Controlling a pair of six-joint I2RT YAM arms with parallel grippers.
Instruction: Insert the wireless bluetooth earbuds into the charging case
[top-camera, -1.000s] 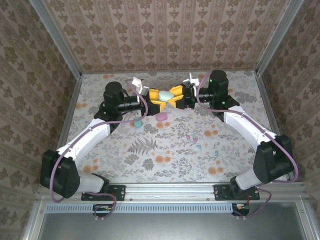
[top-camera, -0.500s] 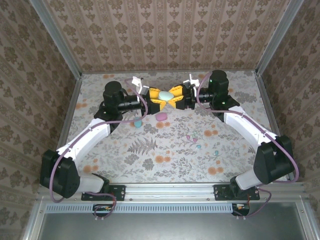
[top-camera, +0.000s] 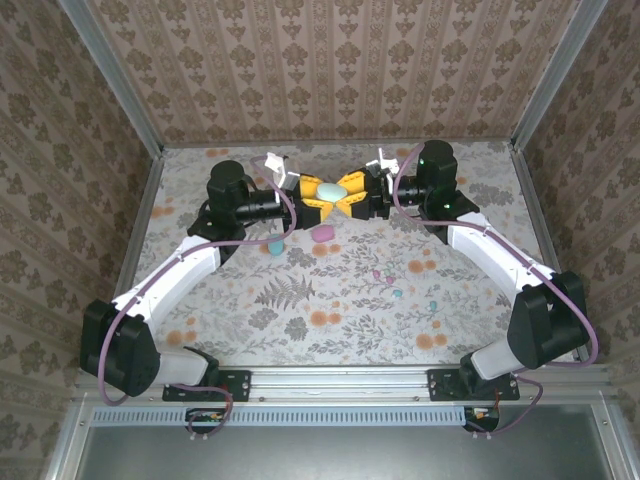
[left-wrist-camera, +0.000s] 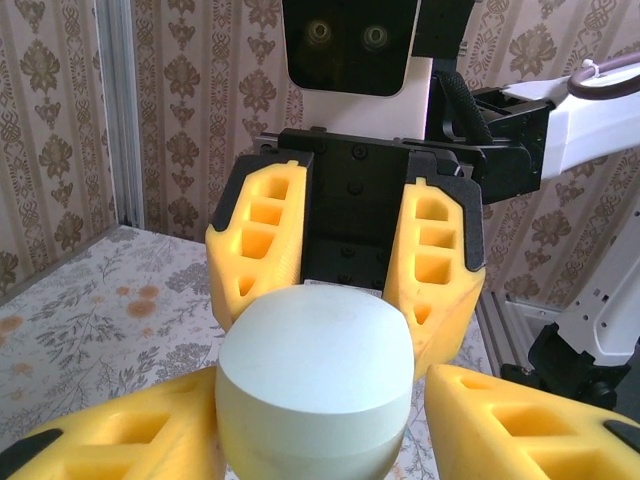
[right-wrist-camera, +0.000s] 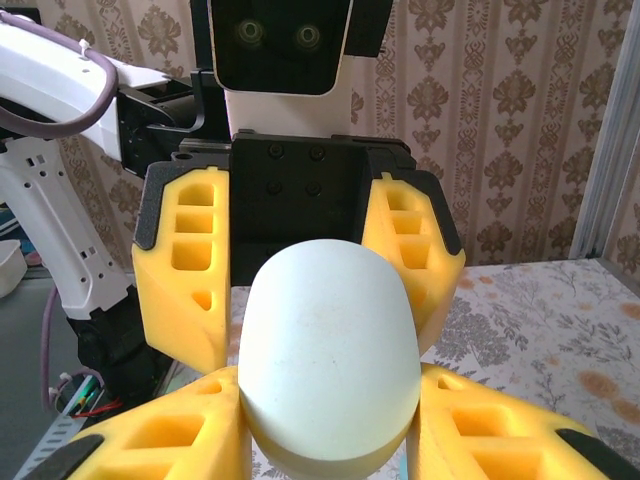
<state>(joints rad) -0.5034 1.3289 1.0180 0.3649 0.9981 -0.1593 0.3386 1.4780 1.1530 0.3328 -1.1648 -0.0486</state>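
Earbuds (top-camera: 396, 293): several tiny pastel buds lie loose on the flowered table (top-camera: 300, 310), right of centre and nearer than the grippers, well apart from both.
Charging case (top-camera: 331, 189): a pale mint, egg-shaped shell, held between the two grippers over the far middle of the table.
Left arm: from its base at the near left edge, the white link slants far and inward. The wrist is turned so that the left gripper (top-camera: 322, 196) points right, straight at its partner.
Right arm: a mirror of the left. It rises from the near right, sweeps far and inward, and the right gripper (top-camera: 345, 194) points left.
Meeting point: the two sets of yellow fingers come together tip to tip and make an X around the case in the overhead view.
Right pincer: clenched on the case; its wrist view shows both yellow fingers pressed against the shell's sides.
Left pincer: its fingers flank the case, and one seems to touch the shell. Whether they are clamped or only resting alongside cannot be told.
Other cases: a pink pebble-like case (top-camera: 322, 232) sits on the table just near of the grippers. A light blue piece (top-camera: 272, 246) lies to its left, close to the left arm's wrist.
Setting: patterned wallpaper panels close in the far, left and right sides of the table.
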